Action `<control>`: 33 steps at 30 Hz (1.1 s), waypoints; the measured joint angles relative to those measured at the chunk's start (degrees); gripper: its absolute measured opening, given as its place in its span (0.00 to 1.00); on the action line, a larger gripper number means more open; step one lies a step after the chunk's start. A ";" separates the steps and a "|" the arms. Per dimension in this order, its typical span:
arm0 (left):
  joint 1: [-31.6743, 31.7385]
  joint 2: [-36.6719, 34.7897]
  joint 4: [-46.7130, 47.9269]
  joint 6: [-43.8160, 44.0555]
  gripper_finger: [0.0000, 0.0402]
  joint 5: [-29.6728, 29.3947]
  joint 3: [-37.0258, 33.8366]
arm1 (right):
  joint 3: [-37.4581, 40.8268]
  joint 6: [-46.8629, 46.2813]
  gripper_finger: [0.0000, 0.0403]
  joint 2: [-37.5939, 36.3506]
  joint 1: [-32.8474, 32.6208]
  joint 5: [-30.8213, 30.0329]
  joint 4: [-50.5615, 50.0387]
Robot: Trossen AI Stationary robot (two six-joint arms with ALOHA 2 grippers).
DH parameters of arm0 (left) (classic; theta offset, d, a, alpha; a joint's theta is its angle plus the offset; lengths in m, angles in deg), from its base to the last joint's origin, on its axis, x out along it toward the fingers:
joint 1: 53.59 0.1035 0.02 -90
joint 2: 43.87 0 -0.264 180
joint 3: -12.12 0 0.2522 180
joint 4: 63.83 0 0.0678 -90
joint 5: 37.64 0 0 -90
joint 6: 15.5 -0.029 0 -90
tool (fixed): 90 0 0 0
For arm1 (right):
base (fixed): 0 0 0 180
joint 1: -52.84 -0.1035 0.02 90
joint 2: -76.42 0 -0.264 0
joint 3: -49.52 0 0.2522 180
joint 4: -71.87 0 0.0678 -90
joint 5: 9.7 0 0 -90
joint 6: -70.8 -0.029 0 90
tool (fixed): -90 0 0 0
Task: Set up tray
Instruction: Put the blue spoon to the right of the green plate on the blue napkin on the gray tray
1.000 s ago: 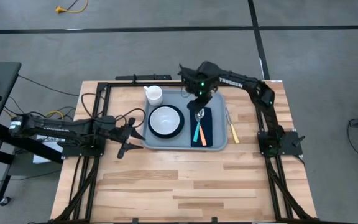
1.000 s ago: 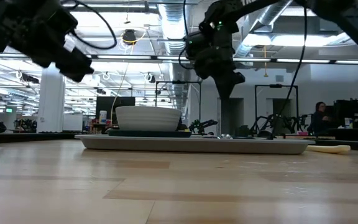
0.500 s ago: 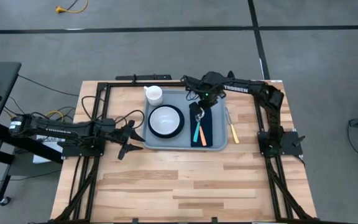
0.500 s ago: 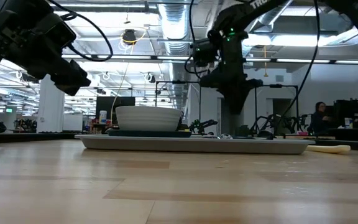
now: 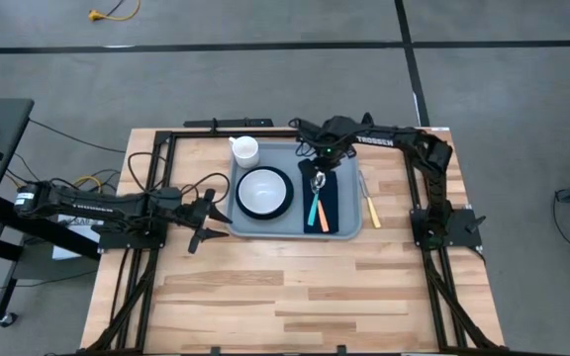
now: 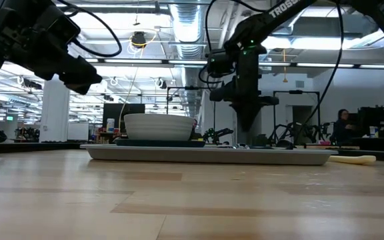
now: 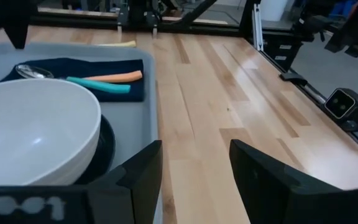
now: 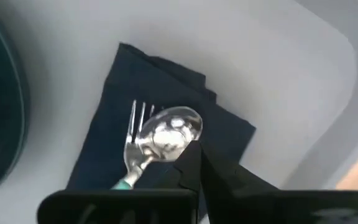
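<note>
A: From the high view, where does the setting-up stand?

B: The tray [image 5: 290, 225] sits mid-counter [image 5: 295, 287], already carrying a bowl on a dark plate [image 5: 263, 192], a navy napkin [image 5: 327, 203] with a teal-handled and an orange-handled utensil on it, and a white cup [image 5: 244, 149] at its far left corner. One pale utensil [image 5: 368, 201] lies on the counter just beside the tray's right rim. I'd judge the cutlery step is the one in hand, and that piece looks like the next to go in.

A: And the arms?

B: The right gripper [image 5: 318, 170] hangs over the napkin's far end, above the spoon. The left gripper [image 5: 209, 210] waits just beside the tray's left rim, fingers spread.

A: Low view?

B: The right gripper [image 6: 246, 120] points straight down above the tray [image 6: 209, 155], clear of it, with nothing hanging from it. The bowl [image 6: 157, 127] stands at the left.

A: Left wrist view?

B: Its two dark fingers [image 7: 143, 171] stand apart, empty, one over the tray's rim [image 7: 146, 112] and the other over bare counter.

A: Right wrist view?

B: The fingers are pressed together to a single point [image 8: 191, 163], holding nothing, just above the spoon bowl [image 8: 169, 134], which lies over the fork tines [image 8: 142, 115] on the napkin. The next move, I think, calls for swinging out to the pale utensil and opening before descending.
</note>
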 joint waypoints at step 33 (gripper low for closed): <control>-0.02 0.00 -0.02 -3.81 0.44 -0.11 0.05 | 5.07 -1.47 0.00 5.62 -0.90 -3.41 2.72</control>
